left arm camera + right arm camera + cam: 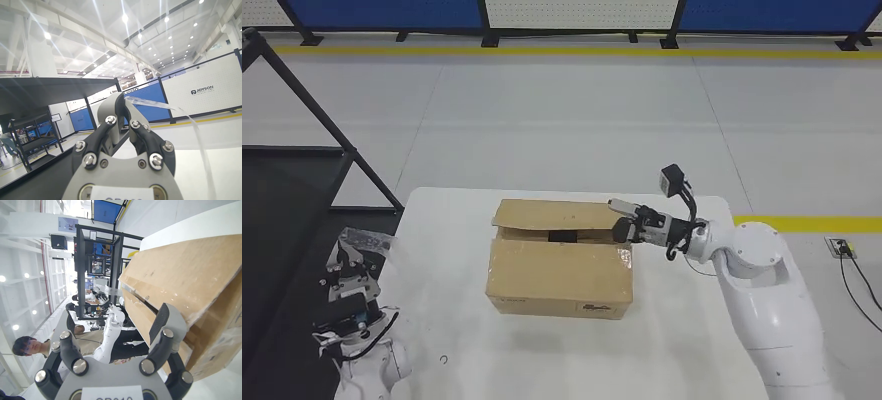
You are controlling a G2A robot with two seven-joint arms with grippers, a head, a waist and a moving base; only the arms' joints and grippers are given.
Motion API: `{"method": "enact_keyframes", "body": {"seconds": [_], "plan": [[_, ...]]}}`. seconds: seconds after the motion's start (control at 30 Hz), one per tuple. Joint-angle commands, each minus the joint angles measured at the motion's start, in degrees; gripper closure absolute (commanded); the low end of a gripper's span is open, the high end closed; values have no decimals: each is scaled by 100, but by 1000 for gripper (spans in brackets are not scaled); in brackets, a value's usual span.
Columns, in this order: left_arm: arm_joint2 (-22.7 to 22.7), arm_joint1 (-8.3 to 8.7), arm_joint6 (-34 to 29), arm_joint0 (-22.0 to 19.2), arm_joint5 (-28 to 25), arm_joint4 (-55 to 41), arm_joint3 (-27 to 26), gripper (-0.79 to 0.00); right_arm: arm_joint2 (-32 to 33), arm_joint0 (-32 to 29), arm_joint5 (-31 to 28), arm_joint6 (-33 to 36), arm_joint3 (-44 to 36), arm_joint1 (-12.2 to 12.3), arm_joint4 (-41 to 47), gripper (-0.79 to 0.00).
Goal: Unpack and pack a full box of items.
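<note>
A brown cardboard box (pixel 560 275) stands in the middle of the white table (pixel 442 260). Its far top flap (pixel 552 214) is lifted a little, leaving a dark gap along the seam. My right gripper (pixel 625 222) is at the right end of that seam and open. In the right wrist view one of its fingers (pixel 164 321) lies against the edge of the box (pixel 179 275) flap, while the other stands free. My left gripper (pixel 122 99) is off the table's left edge, pointing up, shut on a clear strip of tape (pixel 151 103) that trails away and hangs down.
A black metal shelf rack (pixel 287 190) stands close to the table's left side, beside my left gripper (pixel 354 250). A small hook-shaped bit (pixel 443 359) lies on the near left of the table. Bare tabletop surrounds the box.
</note>
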Motion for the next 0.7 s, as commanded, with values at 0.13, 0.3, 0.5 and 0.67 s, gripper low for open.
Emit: {"method": "enact_keyframes", "body": {"seconds": [0.13, 0.3, 0.5, 0.67], "plan": [[-105, 1, 3, 34, 85, -147, 7, 0, -84, 202, 304, -24, 386, 18, 144, -785], [-162, 5, -50, -24, 158, -170, 44, 0, -176, 107, 39, 86, 558, 37, 277, -785], [-100, 1, -79, -85, 219, -62, 4, 0, -329, 9, -181, 210, 611, 66, 253, -785], [-18, -13, -86, -73, 266, -16, -32, 0, -477, 9, -100, 54, 635, 79, 98, -785]]}}
